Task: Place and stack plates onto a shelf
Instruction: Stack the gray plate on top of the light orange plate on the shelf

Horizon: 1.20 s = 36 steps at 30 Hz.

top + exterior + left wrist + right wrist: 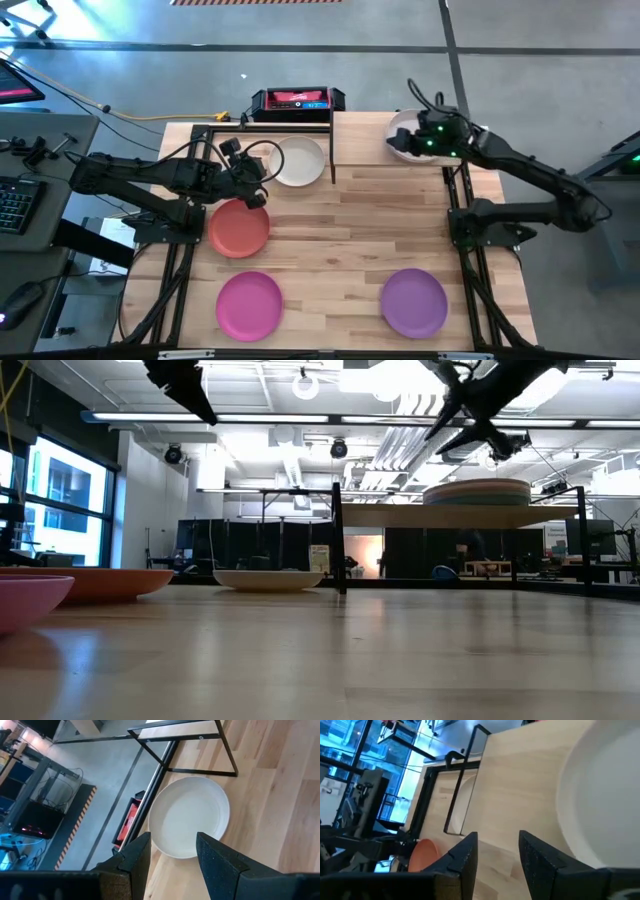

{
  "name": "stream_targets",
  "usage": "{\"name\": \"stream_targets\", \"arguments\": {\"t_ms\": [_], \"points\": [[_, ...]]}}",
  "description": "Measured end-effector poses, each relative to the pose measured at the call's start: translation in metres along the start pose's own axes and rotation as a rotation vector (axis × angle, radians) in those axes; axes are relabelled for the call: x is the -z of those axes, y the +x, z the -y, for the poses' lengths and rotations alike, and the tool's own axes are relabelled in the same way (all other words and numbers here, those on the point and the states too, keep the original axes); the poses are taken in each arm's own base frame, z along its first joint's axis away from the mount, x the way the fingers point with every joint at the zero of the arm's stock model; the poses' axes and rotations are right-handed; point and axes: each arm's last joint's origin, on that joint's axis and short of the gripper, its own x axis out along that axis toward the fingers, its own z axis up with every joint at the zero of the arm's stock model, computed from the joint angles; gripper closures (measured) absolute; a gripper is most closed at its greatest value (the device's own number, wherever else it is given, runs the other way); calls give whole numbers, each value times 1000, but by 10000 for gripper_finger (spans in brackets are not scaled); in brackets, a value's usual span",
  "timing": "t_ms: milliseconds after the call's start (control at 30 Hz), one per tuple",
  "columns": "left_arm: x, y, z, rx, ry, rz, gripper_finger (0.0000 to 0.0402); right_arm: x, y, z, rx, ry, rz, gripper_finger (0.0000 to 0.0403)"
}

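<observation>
Overhead, the left gripper [252, 180] hovers just beside the cream plate [297, 161], which lies on the tabletop [340, 240] against the shelf [362, 135]; its fingers [220, 865] stand apart, holding nothing. Above the shelf's right part, the right gripper [425, 140] hangs over the white plate [400, 132] stacked on the shelf, fingers [540, 855] parted and empty. Nearer than the shelf lie the coral red plate [239, 229], magenta plate [249, 305] and purple plate [413, 301].

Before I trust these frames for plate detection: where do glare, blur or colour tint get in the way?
Low view: bright ceiling lights glare, and the near pink plate is soft. Right wrist view: the white plate washes out, blue window light. High view: evenly lit.
</observation>
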Motion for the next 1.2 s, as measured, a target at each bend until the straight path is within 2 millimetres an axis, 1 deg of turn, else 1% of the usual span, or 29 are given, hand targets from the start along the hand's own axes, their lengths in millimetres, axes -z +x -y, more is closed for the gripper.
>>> {"name": "stream_targets", "arguments": {"t_ms": [200,367,467,600,700,833,1000,1200], "points": [[0,0,0,2,0,0,255,0,19,0,46,-13,-2,279],[0,0,0,2,-1,0,255,6,26,-3,29,-18,-52,279],[0,0,0,2,0,0,255,7,26,-13,10,-36,-62,279],[0,0,0,2,0,0,255,2,25,-27,13,-74,-55,279],[0,0,0,2,0,0,255,-4,25,-34,83,-107,-71,279],[0,0,0,2,0,0,255,-11,31,-36,199,-119,-131,279],[0,0,0,2,0,0,255,-14,46,-38,268,-128,-191,279],[0,0,0,2,0,0,255,-12,66,-35,324,-128,-233,279]]}}
